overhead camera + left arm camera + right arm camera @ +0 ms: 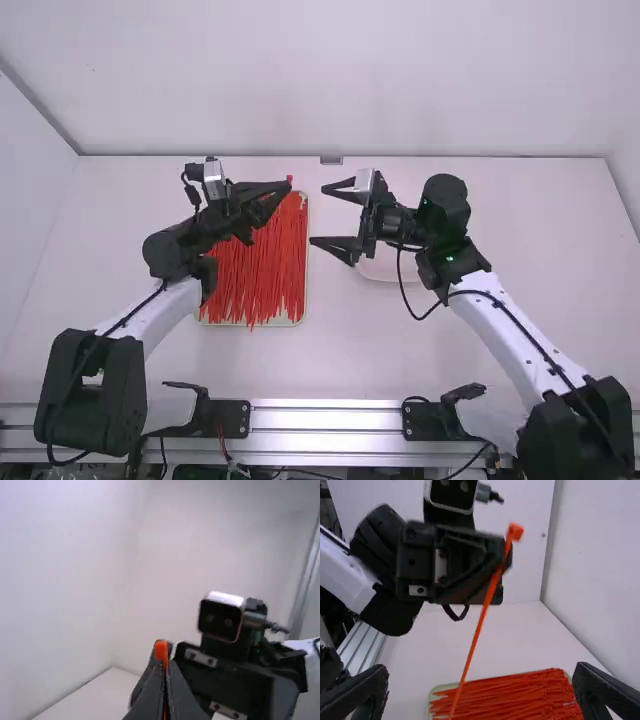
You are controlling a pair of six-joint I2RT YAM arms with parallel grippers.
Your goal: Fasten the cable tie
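Note:
A single orange cable tie (485,602) hangs from my left gripper (283,186), which is shut on it just below its square head (515,531); the tie's tail trails down to the pile. In the left wrist view the head (160,649) pokes up between the closed fingers (172,690). My left gripper is raised over the far end of a pile of orange cable ties (262,262). My right gripper (332,215) faces it from the right, wide open and holding nothing, its fingers (607,692) spread well apart.
The ties lie on a pale rectangular tray (296,320) left of the table's middle. A white round dish (375,270) sits under the right arm's wrist. White walls enclose the table at the back and left; bare table lies to the right.

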